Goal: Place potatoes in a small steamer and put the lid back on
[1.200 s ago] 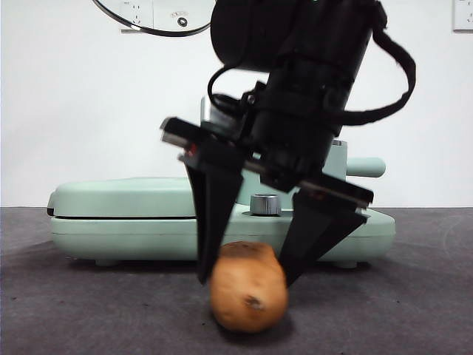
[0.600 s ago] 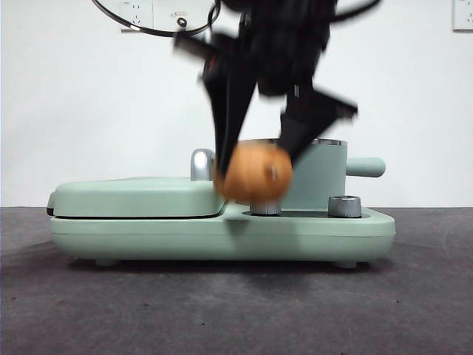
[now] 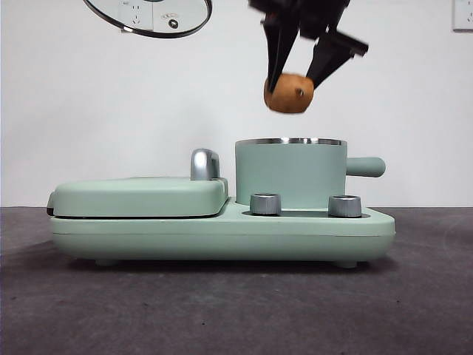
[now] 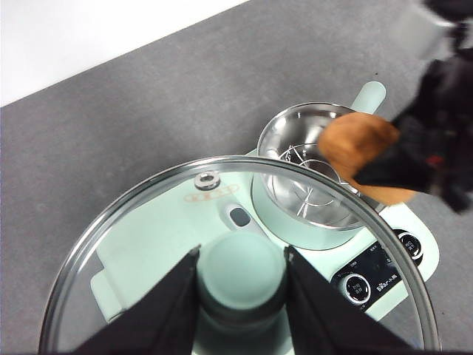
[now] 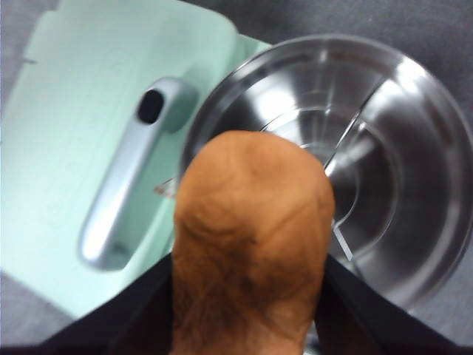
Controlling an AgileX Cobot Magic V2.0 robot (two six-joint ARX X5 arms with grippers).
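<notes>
Orange-brown potato (image 3: 289, 94) hangs near the top of the front frame, right of centre, clamped between the right gripper's (image 3: 295, 76) black fingers, above the open steel rim of the mint-green small steamer (image 3: 290, 172) and not touching it. At the upper left of that frame the glass lid (image 3: 151, 18) is held up in the air; the left wrist view shows the left gripper (image 4: 241, 285) closed on its green knob. Beside the steamer sits a flat griddle cover (image 3: 140, 196) on the grey desk (image 3: 236, 310).
</notes>
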